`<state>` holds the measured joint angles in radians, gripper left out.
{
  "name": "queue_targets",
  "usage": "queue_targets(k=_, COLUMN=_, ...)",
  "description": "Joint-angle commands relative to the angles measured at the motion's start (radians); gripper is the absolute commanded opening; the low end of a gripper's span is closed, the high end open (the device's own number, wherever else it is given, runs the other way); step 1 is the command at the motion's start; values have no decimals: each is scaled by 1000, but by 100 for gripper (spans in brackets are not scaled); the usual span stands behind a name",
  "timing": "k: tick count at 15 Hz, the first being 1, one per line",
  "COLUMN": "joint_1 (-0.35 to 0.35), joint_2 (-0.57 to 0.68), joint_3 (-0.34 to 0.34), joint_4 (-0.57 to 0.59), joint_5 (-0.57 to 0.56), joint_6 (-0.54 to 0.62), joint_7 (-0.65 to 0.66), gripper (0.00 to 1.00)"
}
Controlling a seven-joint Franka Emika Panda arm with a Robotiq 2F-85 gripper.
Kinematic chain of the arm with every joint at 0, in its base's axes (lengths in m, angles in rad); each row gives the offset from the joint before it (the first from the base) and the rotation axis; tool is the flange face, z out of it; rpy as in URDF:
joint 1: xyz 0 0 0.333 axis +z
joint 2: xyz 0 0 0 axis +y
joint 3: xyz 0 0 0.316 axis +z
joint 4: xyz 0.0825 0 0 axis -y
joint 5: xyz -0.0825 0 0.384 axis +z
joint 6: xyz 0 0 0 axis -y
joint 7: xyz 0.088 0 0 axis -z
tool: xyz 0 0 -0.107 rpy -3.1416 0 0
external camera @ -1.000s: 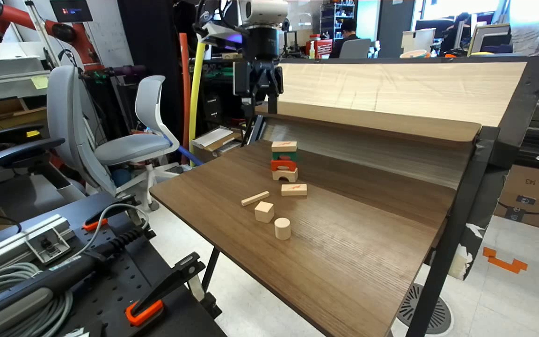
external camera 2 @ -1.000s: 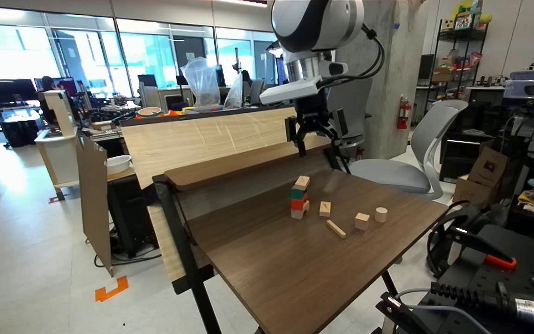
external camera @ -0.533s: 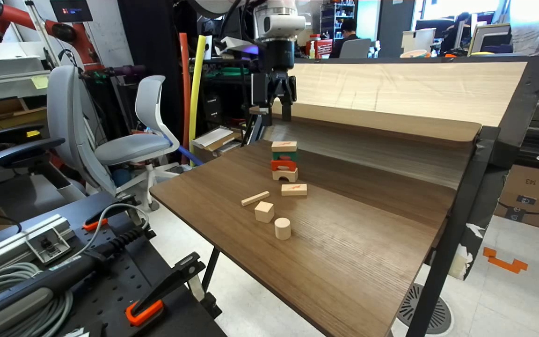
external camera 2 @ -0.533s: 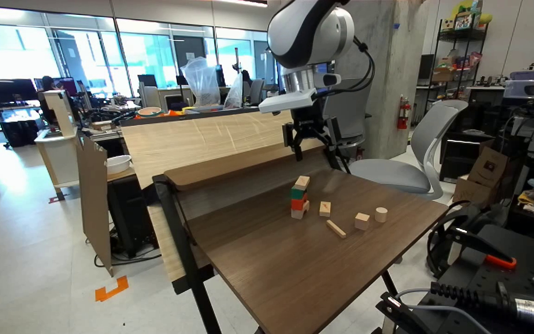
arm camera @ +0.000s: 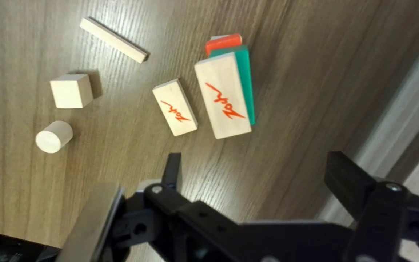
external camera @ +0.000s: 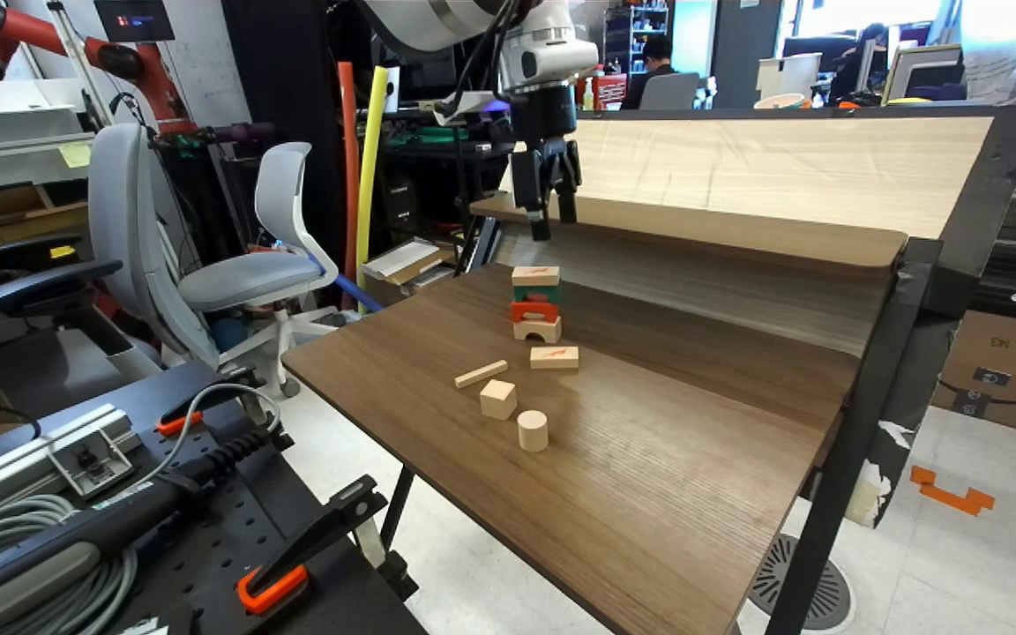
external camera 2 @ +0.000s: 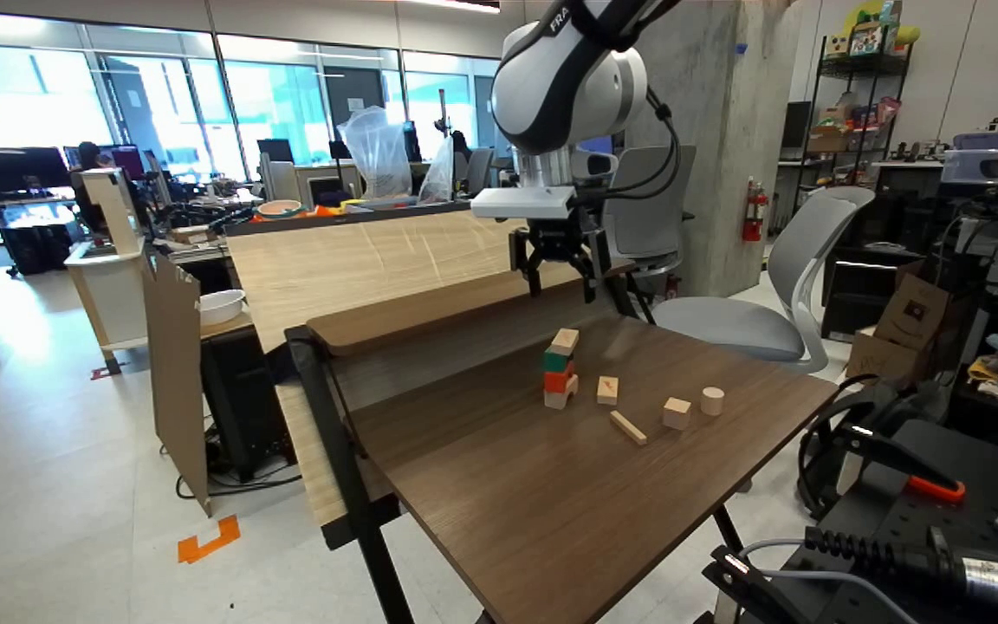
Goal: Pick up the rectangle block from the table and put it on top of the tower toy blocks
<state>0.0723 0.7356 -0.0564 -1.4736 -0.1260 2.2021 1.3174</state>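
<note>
On the brown tabletop point(external camera: 649, 476), the rectangle block point(arm camera: 175, 107) lies flat just beside the tower point(external camera: 535, 305), maybe so that the carrying way is short, and the claw point(external camera 2: 562, 293) hangs higher, spread wide with nothing inside, probably for fitting around this block.

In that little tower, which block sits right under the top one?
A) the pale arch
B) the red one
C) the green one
C: in both exterior views, the green block sits directly beneath the pale top block, with the red block below it.
</note>
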Motion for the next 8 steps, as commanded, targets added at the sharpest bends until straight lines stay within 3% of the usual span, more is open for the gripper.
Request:
queue_targets(k=1, joint_1=20, joint_2=-7, joint_3=-30, joint_4=-31, joint_5=4, joint_6=97, joint_7=-41, gripper=100)
queue_targets(k=8, joint_1=18, joint_2=-117, joint_3=-59, joint_4=-238, joint_5=-8, joint_6=267, joint_7=-132, gripper=100)
